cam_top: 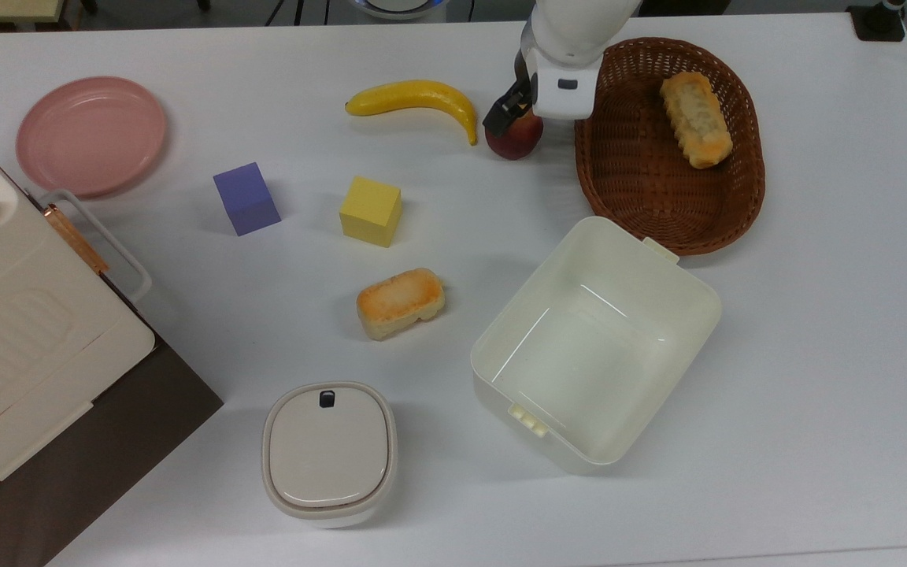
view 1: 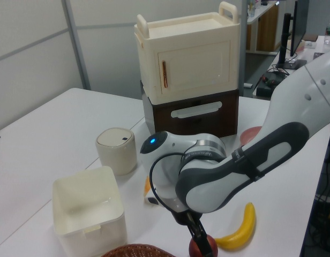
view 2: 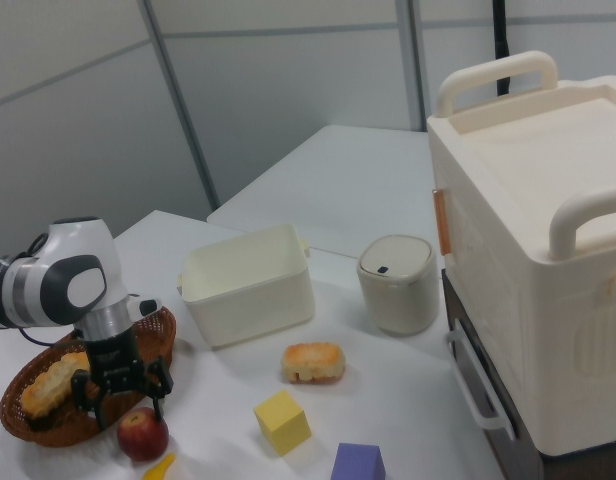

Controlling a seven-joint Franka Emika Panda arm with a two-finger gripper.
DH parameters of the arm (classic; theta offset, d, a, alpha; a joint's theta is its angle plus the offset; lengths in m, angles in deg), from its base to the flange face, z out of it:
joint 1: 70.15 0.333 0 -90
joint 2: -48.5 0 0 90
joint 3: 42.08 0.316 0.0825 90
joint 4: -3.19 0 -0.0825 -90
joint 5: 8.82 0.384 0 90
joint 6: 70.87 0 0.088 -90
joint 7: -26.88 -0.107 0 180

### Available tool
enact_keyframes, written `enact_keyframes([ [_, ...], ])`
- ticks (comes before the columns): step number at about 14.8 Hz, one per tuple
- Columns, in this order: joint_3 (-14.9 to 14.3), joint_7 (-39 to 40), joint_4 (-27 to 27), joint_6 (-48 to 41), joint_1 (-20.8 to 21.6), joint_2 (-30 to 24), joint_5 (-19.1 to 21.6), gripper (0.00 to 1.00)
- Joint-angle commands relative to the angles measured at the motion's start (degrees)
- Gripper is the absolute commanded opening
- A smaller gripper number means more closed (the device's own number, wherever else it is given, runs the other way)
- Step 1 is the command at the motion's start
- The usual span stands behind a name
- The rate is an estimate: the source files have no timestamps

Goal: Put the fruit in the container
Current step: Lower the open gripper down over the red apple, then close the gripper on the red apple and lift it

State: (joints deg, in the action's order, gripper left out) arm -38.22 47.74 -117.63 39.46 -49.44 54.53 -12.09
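In the top view, the empty tub point(cam_top: 595, 346) sits nearest, and beyond it my gripper point(cam_top: 518, 113), fingers spread, straddles the fruit point(cam_top: 513, 138) between the banana point(cam_top: 416, 98) on the left and the basket point(cam_top: 642, 189) on the right.

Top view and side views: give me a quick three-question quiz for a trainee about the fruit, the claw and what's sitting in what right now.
1. True or false: the fruit already lies inside the container.
2. What lies in the wicker basket? A) a bread roll B) a banana C) a yellow cube
3. In a word or two: which thing does the open claw hang right above?

Key: 1 false, the container is empty and the fruit sits on the table; 2 A; 3 the fruit.
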Motion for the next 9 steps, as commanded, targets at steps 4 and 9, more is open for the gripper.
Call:
enact_keyframes([
  [4, -0.6, 0.8, -0.7, 2.8, 0.4, 1.4, -2.1, 0.98],
  [9, -0.7, 0.6, -0.3, 2.1, -0.1, 1.4, -2.1, 0.59],
])
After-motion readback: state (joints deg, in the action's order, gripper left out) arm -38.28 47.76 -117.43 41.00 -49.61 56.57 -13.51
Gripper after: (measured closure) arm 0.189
